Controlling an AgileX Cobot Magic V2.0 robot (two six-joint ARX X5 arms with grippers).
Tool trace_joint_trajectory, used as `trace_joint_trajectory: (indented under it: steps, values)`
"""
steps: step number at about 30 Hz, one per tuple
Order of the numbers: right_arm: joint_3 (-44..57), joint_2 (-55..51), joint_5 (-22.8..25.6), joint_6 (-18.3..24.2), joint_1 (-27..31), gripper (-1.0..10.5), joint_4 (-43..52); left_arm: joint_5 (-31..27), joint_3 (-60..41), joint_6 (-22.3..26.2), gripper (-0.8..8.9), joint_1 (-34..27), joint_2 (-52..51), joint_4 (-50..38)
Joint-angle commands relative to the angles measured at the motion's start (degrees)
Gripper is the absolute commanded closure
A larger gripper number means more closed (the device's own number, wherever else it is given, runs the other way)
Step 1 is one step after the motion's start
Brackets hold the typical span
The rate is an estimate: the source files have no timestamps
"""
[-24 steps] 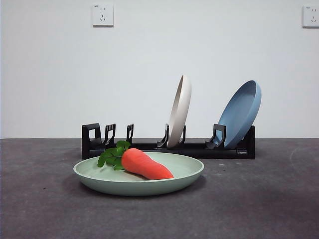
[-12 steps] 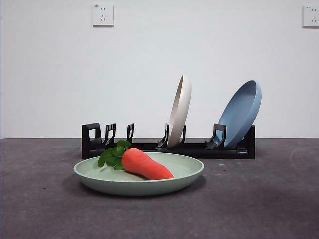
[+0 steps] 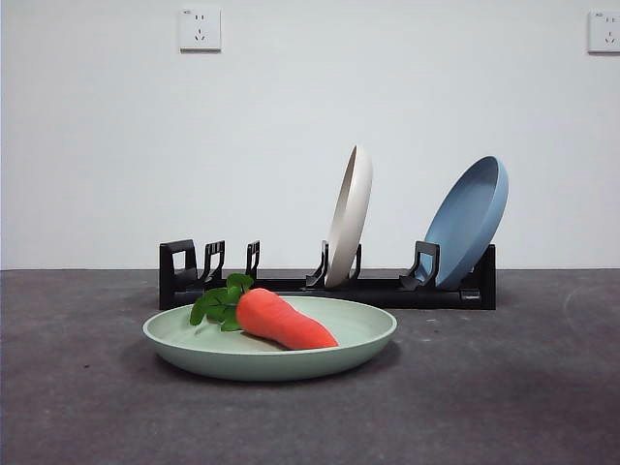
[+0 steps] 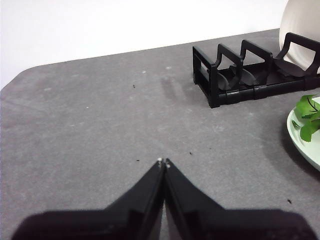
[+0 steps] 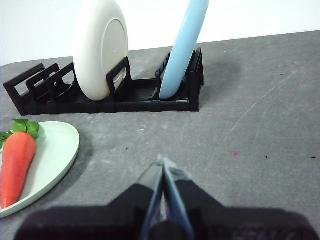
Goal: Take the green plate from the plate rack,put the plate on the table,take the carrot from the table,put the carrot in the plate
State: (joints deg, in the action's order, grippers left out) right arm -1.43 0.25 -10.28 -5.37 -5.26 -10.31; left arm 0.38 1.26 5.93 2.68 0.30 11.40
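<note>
The green plate (image 3: 358,334) lies flat on the table (image 3: 504,387) in front of the plate rack (image 3: 378,289). The carrot (image 3: 281,320) lies in the plate, leafy top toward the rack's empty end. The plate (image 5: 55,150) and carrot (image 5: 16,165) also show in the right wrist view; the plate's edge (image 4: 305,145) shows in the left wrist view. My left gripper (image 4: 163,162) is shut and empty, low over bare table, away from the plate. My right gripper (image 5: 161,161) is shut and empty, on the plate's other side. Neither arm shows in the front view.
A cream-beige plate (image 3: 349,215) and a blue plate (image 3: 470,218) stand upright in the rack; its other holders (image 3: 208,262) hold nothing. A white wall with two sockets (image 3: 200,29) stands behind the table.
</note>
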Motion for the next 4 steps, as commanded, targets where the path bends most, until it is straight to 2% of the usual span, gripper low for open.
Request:
trace_joint_trajectory:
  steps: [1,4]
  values:
    - [0.9,-0.1,0.2,-0.6,0.0,9.4,0.2,-0.1,-0.7,-0.4,8.17,-0.2,-0.2,0.0]
    - [0.9,-0.1,0.2,-0.6,0.0,9.4,0.2,-0.1,-0.7,-0.4,8.17,-0.2,-0.2,0.1]
